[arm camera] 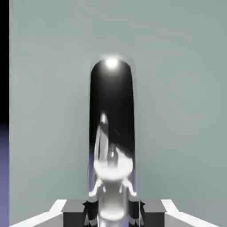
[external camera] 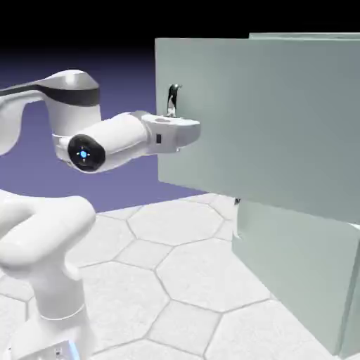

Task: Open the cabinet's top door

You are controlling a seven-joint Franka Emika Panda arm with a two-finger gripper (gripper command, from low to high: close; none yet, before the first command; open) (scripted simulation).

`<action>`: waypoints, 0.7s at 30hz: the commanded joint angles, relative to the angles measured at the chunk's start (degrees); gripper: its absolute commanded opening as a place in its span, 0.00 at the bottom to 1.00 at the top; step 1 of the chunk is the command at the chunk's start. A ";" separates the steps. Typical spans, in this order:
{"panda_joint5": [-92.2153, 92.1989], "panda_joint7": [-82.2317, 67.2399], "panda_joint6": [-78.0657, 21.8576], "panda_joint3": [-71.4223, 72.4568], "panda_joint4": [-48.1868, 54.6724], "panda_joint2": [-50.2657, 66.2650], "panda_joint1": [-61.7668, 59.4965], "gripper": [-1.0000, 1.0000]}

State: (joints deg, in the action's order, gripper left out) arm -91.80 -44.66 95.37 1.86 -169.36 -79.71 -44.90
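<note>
With the top door [external camera: 260, 119] already swung well out from the cabinet [external camera: 309, 281], the pull step is judged to be underway. The end effector [external camera: 174, 116] is seen clamped shut on the silver bar handle [arm camera: 111, 133] near the door's free edge. A continued arc about the hinge is called for next, with the clamp kept firm so slip is avoided.
</note>
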 commanded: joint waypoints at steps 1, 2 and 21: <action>1.98 -0.64 -1.40 -2.07 0.36 1.01 -0.15 0.00; 3.99 -1.31 -2.88 -4.14 0.81 2.12 -0.26 0.00; 37.17 -17.50 -34.77 -42.21 28.12 37.49 14.17 0.00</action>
State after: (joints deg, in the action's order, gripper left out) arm -54.61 -62.17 60.55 -40.35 -141.24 -42.22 -30.73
